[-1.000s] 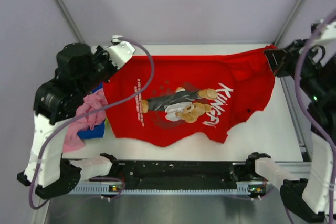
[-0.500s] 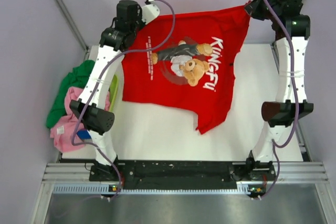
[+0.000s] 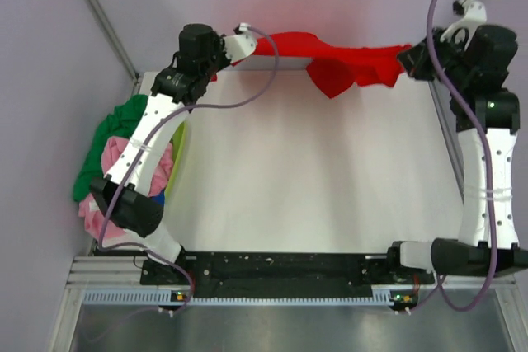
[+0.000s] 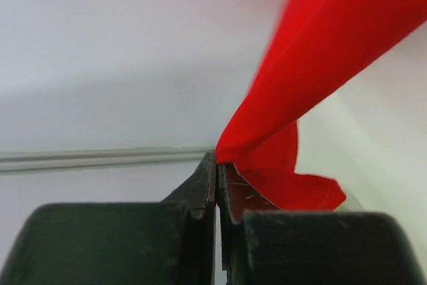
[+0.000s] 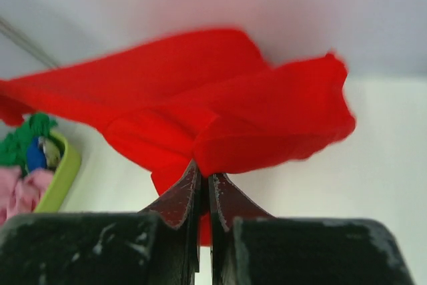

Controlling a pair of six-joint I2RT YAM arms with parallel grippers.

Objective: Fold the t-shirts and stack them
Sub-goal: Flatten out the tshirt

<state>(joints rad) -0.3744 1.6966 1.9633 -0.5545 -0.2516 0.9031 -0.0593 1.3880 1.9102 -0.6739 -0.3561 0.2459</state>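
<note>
The red t-shirt (image 3: 334, 62) hangs bunched in a band across the far edge of the white table (image 3: 313, 187), its print hidden. My left gripper (image 3: 245, 43) is shut on its left end, where red cloth (image 4: 313, 65) rises from the jaws (image 4: 217, 165). My right gripper (image 3: 410, 62) is shut on its right end, with folded red cloth (image 5: 227, 111) spreading above the jaws (image 5: 205, 177). The green t-shirt (image 3: 107, 133) and the pink t-shirt (image 3: 115, 172) lie piled at the left, with a bit of blue cloth (image 3: 157, 199) beneath.
The lime-green basket (image 3: 179, 139) holds the pile at the table's left edge; it also shows in the right wrist view (image 5: 60, 171). Grey walls and slanted frame bars close in the back. A black rail (image 3: 280, 269) runs along the near edge.
Both arms have swung the red t-shirt from spread over the table to the far edge. It now hangs bunched and narrow, and its bear print no longer shows.
</note>
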